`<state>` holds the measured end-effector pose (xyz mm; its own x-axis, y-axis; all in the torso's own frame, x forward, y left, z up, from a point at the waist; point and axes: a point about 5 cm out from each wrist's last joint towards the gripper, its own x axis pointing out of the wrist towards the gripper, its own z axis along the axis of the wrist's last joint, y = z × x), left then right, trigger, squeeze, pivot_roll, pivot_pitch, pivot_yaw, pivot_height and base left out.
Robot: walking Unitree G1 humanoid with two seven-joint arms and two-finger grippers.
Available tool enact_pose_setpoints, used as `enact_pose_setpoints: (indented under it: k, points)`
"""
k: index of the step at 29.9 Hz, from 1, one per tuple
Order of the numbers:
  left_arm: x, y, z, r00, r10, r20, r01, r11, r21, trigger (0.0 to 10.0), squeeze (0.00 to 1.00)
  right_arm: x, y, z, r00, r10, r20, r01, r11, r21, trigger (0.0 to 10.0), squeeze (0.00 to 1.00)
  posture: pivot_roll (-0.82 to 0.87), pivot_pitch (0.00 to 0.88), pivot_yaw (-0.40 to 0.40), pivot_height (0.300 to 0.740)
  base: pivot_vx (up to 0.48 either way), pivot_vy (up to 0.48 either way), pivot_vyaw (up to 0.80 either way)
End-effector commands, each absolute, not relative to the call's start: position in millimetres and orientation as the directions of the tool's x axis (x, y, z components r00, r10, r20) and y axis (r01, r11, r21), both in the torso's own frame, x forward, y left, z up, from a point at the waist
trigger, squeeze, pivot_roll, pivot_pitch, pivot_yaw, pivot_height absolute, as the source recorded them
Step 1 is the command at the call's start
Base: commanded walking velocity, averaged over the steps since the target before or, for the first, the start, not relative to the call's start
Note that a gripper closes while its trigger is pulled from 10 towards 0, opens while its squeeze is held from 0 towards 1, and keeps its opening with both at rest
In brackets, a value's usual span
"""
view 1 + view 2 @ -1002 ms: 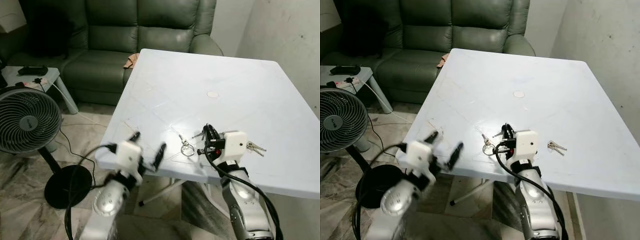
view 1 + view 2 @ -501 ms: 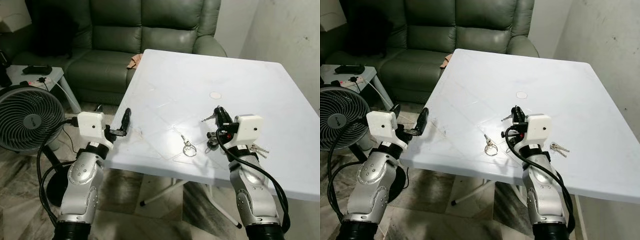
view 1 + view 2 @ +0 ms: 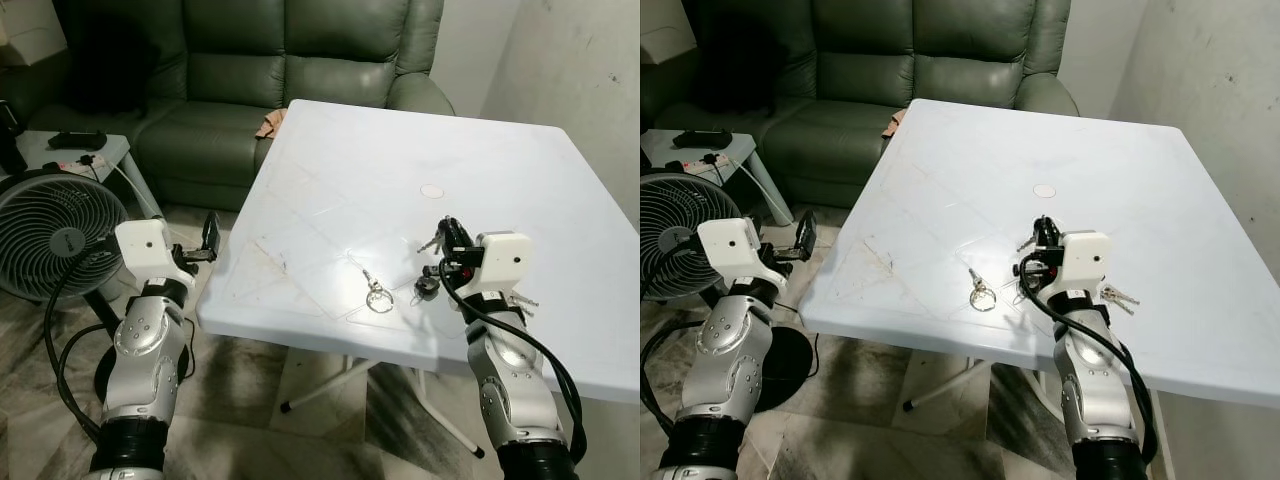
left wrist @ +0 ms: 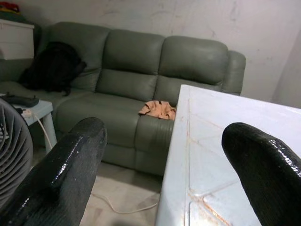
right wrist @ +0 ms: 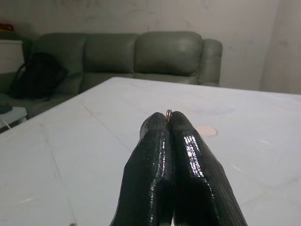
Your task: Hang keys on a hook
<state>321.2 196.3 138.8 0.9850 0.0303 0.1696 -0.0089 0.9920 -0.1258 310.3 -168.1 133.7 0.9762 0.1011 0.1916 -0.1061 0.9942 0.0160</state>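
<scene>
Metal keys (image 3: 430,243) now hang off the desk (image 3: 350,190), pinched in our right gripper (image 3: 447,240), whose fingers are pressed tight on the ring; a second ago they lay on the surface. So the pickup looks done. One loose ring (image 3: 377,297) and another bunch (image 3: 1116,294) remain lying nearby. Our left gripper (image 3: 207,238), fingers spread wide, has swung out beside the desk edge.
</scene>
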Motion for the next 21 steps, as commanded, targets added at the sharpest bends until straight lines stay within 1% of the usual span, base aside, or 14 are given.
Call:
enact_pose_setpoints:
  k: [1, 11, 15, 21]
  points:
    - [323.8, 197.6, 142.3, 0.983, 0.035, 0.183, -0.011, 0.991, -0.130, 10.0, 0.00, 313.1, -171.3, 135.2, 0.979, 0.085, 0.186, -0.089, 0.996, 0.012, 10.0, 0.00, 0.04, 0.000, -0.003, 0.740, 0.000, 0.000, -0.73]
    - [326.7, 202.8, 145.1, 0.983, 0.024, 0.184, -0.005, 0.995, -0.102, 10.0, 0.00, 316.1, -168.4, 133.2, 0.981, 0.087, 0.175, -0.091, 0.996, 0.017, 10.0, 0.00, 0.05, 0.000, 0.002, 0.740, 0.000, 0.000, -0.73]
    - [326.9, 204.3, 144.8, 0.984, 0.029, 0.178, -0.007, 0.992, -0.124, 10.0, 0.00, 316.2, -166.5, 132.1, 0.981, 0.089, 0.172, -0.093, 0.995, 0.018, 10.0, 0.00, 0.05, 0.000, 0.003, 0.740, 0.000, 0.413, -0.73]
    - [327.2, 203.9, 145.2, 0.984, 0.029, 0.177, -0.010, 0.994, -0.110, 10.0, 0.00, 315.2, -164.5, 130.0, 0.982, 0.094, 0.166, -0.098, 0.995, 0.018, 10.0, 0.00, 0.05, 0.000, 0.003, 0.740, 0.000, 0.000, -0.73]
